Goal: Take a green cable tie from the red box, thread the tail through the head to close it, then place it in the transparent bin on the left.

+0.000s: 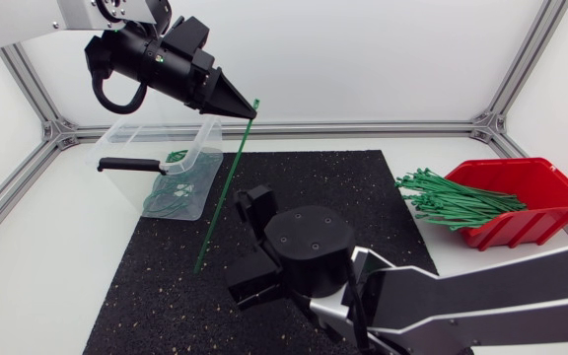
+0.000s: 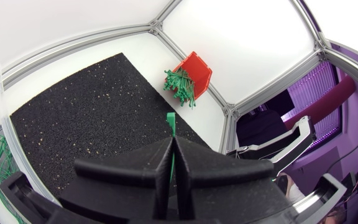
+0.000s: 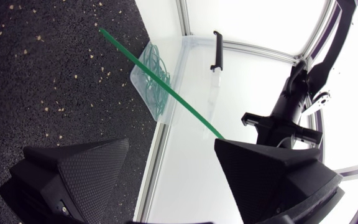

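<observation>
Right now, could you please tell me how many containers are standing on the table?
2: the transparent bin at the mat's left edge, holding looped green ties, and the red box at the right, holding loose green ties. I see none hidden.

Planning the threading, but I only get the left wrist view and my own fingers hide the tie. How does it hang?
Observer: In the head view, the left gripper holds the green cable tie just below its head. The tail slants down and to the left over the black mat.
Operator: And the right gripper?
Observer: The right gripper sits low over the mat, fingers open, tips beside the tail's lower end.
Operator: Is the tail between them?
Observer: No. In the right wrist view it crosses ahead of the gap, not in it.
</observation>
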`<state>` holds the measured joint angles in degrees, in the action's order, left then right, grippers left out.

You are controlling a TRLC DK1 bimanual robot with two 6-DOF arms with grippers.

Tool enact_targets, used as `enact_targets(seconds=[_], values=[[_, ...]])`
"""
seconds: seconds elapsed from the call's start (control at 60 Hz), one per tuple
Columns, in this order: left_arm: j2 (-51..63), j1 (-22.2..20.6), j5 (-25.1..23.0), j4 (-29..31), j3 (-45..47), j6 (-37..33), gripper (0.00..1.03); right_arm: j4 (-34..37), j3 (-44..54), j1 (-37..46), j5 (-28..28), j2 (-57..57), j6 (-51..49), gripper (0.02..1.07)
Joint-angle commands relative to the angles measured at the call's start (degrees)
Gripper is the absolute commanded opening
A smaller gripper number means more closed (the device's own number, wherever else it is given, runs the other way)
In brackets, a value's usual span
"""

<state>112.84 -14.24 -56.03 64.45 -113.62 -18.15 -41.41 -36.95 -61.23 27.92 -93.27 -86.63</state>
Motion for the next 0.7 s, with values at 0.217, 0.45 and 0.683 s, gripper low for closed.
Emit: enact_targets(seconds=[0.217, 0.45, 0.683], values=[[5.6, -1.5, -0.9, 5.2, -6.3, -3.9, 0.03, -3.2, -2.3, -3.0, -2.0, -5.3, -2.7, 1.02], [5.5, -2.9, -0.9, 7.2, -6.3, -5.5, 0.03, -5.6, -3.1, -4.2, -2.6, -9.4, -4.2, 1.0], [6.2, -3.5, -0.9, 7.4, -6.4, -6.1, 0.03, -8.5, -3.2, -5.1, -3.3, -12.0, -5.2, 0.76]])
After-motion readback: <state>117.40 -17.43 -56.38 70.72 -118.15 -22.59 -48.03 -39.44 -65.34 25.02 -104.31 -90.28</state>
